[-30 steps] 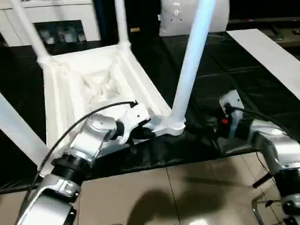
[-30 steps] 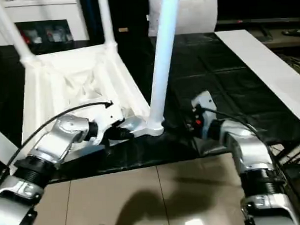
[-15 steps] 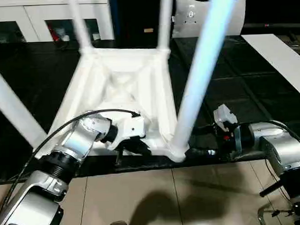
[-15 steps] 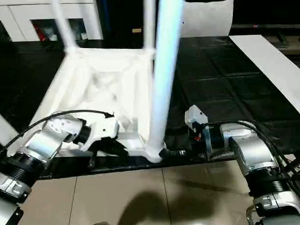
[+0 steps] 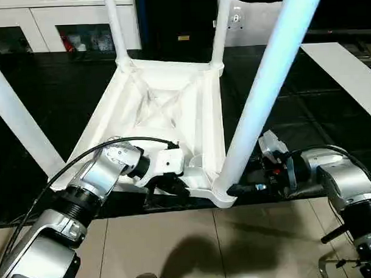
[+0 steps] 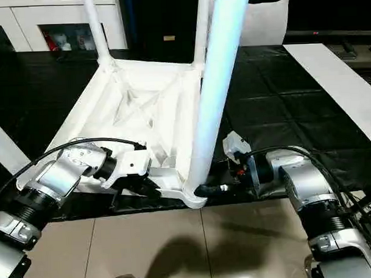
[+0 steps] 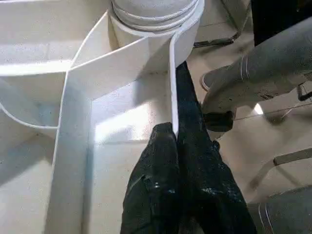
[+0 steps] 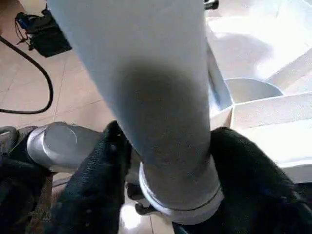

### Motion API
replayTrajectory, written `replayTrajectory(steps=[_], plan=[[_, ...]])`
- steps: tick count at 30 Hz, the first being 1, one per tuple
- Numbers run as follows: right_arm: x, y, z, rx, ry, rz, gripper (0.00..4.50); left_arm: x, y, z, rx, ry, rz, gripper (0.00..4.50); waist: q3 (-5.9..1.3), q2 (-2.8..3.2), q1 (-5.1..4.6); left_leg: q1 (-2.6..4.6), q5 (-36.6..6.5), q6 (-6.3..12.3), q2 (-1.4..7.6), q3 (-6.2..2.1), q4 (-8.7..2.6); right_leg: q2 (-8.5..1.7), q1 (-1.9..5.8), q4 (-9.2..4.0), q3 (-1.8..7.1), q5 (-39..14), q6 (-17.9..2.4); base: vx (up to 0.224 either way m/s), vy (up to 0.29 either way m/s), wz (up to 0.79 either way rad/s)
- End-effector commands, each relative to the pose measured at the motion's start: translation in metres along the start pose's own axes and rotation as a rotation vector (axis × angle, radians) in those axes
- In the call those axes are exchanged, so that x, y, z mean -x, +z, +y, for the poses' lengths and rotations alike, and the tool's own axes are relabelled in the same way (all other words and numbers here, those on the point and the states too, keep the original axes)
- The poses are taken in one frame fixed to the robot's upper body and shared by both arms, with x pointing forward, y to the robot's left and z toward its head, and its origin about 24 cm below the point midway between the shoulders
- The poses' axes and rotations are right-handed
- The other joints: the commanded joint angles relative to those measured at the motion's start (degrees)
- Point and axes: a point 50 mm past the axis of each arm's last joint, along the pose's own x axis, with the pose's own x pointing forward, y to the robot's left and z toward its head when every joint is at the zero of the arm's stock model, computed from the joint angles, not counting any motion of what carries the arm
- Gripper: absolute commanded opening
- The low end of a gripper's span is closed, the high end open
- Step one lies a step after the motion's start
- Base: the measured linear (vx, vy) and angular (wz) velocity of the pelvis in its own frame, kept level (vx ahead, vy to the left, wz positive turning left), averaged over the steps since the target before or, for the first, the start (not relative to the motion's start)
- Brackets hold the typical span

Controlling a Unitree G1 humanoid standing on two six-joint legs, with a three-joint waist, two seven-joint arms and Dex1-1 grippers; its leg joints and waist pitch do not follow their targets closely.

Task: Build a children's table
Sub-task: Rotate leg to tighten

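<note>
Nearest us, our left gripper (image 7: pixel 178 141) pinches the top's (image 5: pixel 166 109) thin rim; at 3 o'clock our right gripper (image 8: pixel 165 161) clasps the leg (image 5: pixel 263 93) by its socket. Upturned on black, it looks light, stiff, slick—grip low.

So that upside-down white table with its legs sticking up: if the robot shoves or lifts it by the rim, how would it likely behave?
The table looks like thin ribbed plastic, so it is probably light and slides easily. The left gripper pinches one thin rim wall, which may flex. The right gripper straddles the near leg; tall legs probably make it tippy when lifted.
</note>
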Motion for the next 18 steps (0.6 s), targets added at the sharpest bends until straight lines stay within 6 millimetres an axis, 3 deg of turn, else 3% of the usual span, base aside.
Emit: replayTrajectory(steps=[1, 8, 11, 15, 17, 18], plan=[[-0.006, 0.004, 0.002, 0.0, 0.054, -0.019, 2.39, -0.008, -0.001, -0.004, -0.028, -0.055, 0.035, 0.0, -4.83, -0.44, -0.5, 0.48, -4.3, 5.08, 3.96, -1.41, -3.69, -6.32, 3.82, -4.14, 5.24, -18.1, -1.7, 0.0, 0.0, 0.0], [-0.013, 0.006, 0.008, -0.031, 0.084, -0.077, 2.02, -0.01, 0.001, -0.002, 0.044, -0.026, -0.013, 0.0, -4.91, -0.42, -0.47, 0.52, -4.3, 4.69, 4.06, -1.39, -3.71, -6.37, 3.88, -4.2, 5.22, -18.6, -1.7, 0.0, 0.0, 0.0], [-0.017, 0.004, 0.006, -0.086, -0.003, -0.098, 2.01, -0.011, 0.003, 0.004, 0.142, 0.053, -0.051, 0.0, -4.78, -0.61, -0.52, 0.69, -4.3, 4.35, 4.13, -1.39, -3.81, -6.46, 3.78, -4.38, 5.31, -19.2, -1.6, 0.0, 0.0, 0.0], [-0.027, -0.001, -0.008, -0.17, -0.256, -0.112, 2.0, -0.016, 0.008, 0.015, 0.261, 0.183, -0.099, 0.0, -4.11, -0.64, -1.3, 1.31, -8.1, 2.42, 2.94, -1.09, -3.77, -6.35, 3.69, -6.48, 4.31, -29.0, 2.4, 0.0, 0.0, 0.0], [-0.028, -0.002, -0.011, -0.187, -0.295, -0.118, 2.0, -0.017, 0.008, 0.016, 0.276, 0.198, -0.105, 0.0, -3.75, -0.79, -2.57, 1.39, -10.8, 1.19, 2.88, -1.51, -3.72, -6.21, 3.78, -7.46, 3.18, -32.9, 4.7, 0.0, 0.0, 0.0], [-0.033, -0.003, -0.027, -0.252, -0.48, -0.129, 1.99, -0.021, 0.013, 0.021, 0.334, 0.27, -0.135, 0.0, -3.89, -0.78, -3.19, 1.21, -12.0, 0.91, 2.63, -1.58, -3.49, -6.23, 4.24, -7.94, 2.55, -34.6, 6.8, 0.0, 0.0, 0.0]])
